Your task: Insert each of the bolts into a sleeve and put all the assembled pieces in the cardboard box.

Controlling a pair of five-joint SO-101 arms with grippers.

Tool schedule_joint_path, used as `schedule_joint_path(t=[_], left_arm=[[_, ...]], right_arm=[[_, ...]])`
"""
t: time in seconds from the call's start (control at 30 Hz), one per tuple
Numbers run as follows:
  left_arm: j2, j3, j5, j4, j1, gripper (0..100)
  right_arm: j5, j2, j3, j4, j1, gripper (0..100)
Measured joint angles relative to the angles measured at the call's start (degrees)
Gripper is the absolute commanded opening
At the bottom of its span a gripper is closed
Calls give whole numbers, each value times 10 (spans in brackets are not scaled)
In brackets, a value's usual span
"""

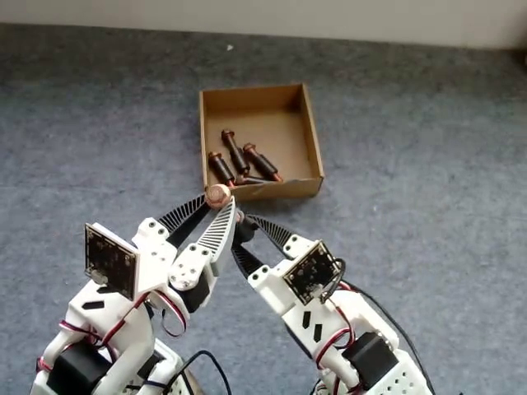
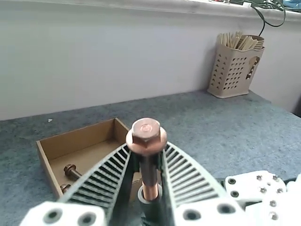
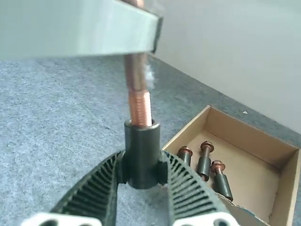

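Bolt (image 2: 147, 137) clamped by left end effector (image 2: 147, 155) | tip in sleeve (image 3: 141, 150) clamped by right end effector (image 3: 141, 165)

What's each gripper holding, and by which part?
Left gripper clamps the bolt on its shank, below the head; right gripper grips the sleeve around its sides.

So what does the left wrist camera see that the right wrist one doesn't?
Only the left wrist view: the hex head of the bolt and a holder of sticks by the wall. Only the right wrist view: the dark sleeve clamped in the right gripper and the bolt's threaded tip entering it. Both: the bolt's shaft, the box with pieces in it, the grey table and the pale wall.
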Motion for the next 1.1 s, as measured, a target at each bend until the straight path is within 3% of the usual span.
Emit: schedule_joint_path(t=[0.27,0.53,0.93,1.1], left_arm=[[-2,10,-1,12,0,211],[6,26,-2,20,1,214],[0,26,-2,20,-1,215],[0,25,-43,20,-1,210]], right_arm=[[0,-1,-15,-55,4,6],[-1,-1,-16,-62,11,6],[-1,-1,-15,-62,82,6],[-1,-1,20,-62,83,6]])
